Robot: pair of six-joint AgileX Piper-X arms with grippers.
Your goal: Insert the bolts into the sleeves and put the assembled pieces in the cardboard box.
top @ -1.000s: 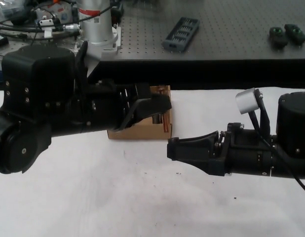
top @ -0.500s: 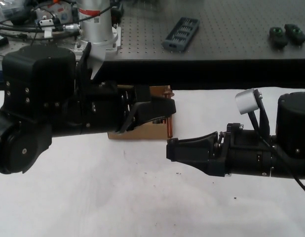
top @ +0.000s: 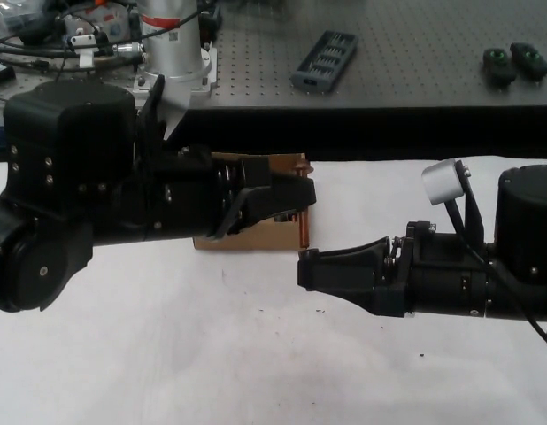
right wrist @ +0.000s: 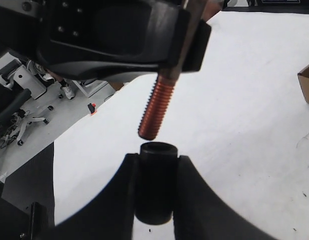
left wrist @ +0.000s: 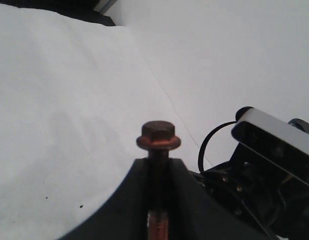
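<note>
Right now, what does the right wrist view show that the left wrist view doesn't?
Right wrist, not left wrist: the black sleeve in the right gripper, the bolt with its threaded tip just above the sleeve's opening, not yet in, and a corner of the cardboard box.
Left wrist, not right wrist: the bolt's hex head above the left gripper.
Both: the copper bolt clamped in the left gripper, over the white cloth.

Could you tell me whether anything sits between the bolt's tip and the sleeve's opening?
Nothing visible does: the copper bolt in the left gripper ends just short of the open end of the black sleeve.
</note>
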